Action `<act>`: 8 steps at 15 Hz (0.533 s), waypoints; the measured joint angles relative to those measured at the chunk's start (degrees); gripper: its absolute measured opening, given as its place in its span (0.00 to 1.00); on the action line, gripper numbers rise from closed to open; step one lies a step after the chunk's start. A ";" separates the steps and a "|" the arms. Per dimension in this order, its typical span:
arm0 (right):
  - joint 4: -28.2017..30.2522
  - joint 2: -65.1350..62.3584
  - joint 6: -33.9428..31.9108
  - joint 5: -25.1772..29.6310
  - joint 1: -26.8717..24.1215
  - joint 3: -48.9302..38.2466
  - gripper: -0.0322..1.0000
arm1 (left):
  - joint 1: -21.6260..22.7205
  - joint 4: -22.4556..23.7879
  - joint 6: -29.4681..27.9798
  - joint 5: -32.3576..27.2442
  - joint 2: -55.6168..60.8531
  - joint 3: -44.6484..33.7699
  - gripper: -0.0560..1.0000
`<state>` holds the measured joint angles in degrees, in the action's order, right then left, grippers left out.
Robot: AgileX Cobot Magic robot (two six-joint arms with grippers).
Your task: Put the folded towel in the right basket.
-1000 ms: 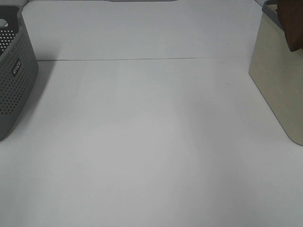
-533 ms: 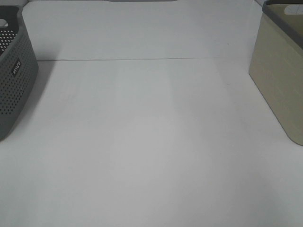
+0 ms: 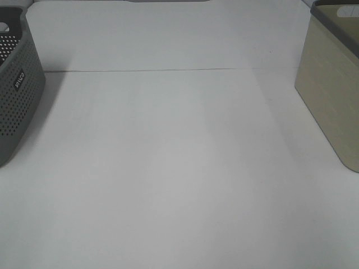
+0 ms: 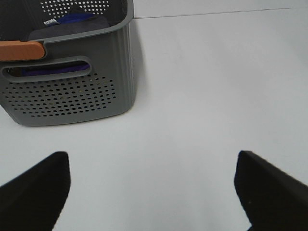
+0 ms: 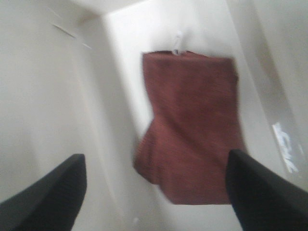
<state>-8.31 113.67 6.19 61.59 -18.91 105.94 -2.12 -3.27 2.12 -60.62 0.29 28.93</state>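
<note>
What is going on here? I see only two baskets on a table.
The right gripper is open over the inside of the right basket, and the folded towel is in there, free of its fingers. The view is blurred, so I cannot tell whether the towel has settled. The left gripper is open too, holding nothing, near the grey perforated basket.

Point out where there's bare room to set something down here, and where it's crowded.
The table is bare all the way from the grey perforated basket to the right basket. The perforated one is crowded with blue cloth. Inside the right basket, the folded towel, blurred, takes much of the room below the open right gripper.
</note>
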 joint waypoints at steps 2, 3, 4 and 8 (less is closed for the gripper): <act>-5.27 -3.55 0.00 0.69 0.00 0.00 0.79 | 0.00 0.00 0.00 0.00 0.00 0.00 0.88; -8.59 -5.84 0.29 1.55 0.00 0.00 0.80 | 0.00 0.00 0.00 0.00 0.00 0.00 0.88; -11.86 -7.79 1.55 2.98 0.06 0.11 0.80 | 0.00 0.00 0.00 0.00 0.00 0.00 0.88; -17.25 -13.18 4.58 7.62 0.06 0.17 0.80 | 0.00 0.00 0.00 0.00 0.00 0.00 0.88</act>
<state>-25.55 100.50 10.77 69.21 -18.85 106.11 -2.12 -3.27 2.12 -60.62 0.29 28.93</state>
